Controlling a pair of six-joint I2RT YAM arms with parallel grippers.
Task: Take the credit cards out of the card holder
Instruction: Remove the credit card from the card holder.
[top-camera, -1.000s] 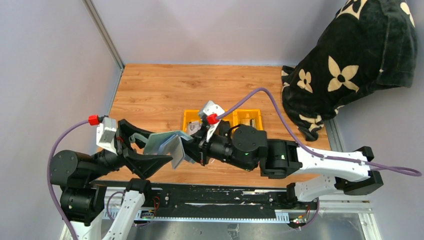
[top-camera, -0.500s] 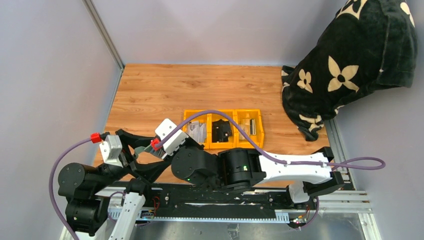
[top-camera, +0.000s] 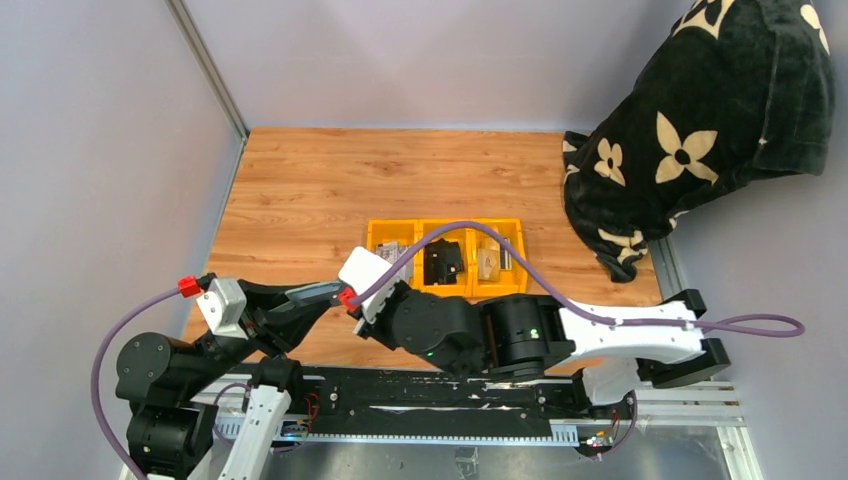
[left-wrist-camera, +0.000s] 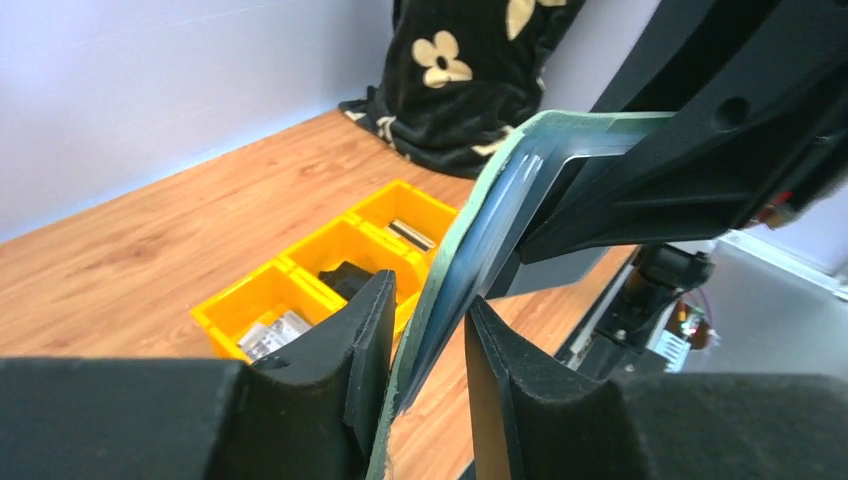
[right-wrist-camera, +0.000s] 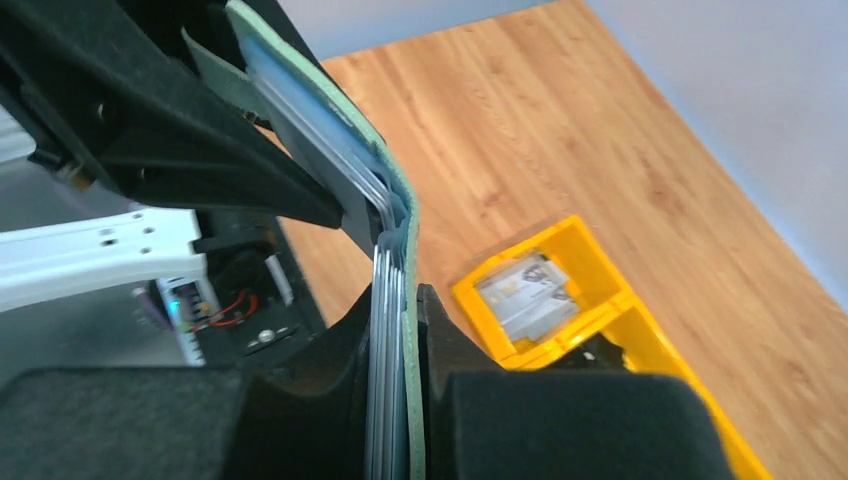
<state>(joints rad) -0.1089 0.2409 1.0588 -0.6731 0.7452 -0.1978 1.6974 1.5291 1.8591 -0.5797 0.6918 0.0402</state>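
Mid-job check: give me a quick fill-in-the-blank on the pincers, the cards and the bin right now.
The left pincer and right pincer each grip the ___.
The credit cards sit ___ the card holder.
The yellow bin has ___ compartments.
The black object lies in its ___ compartment.
Missing words: card holder; inside; three; middle.

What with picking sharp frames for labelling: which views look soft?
Top external: evenly lit and sharp, no glare. Left wrist: the left end effector up close is a dark blur, the card holder edge soft, the yellow bin sharper. Right wrist: the right end effector is defocused at the bottom, the card holder crisper.
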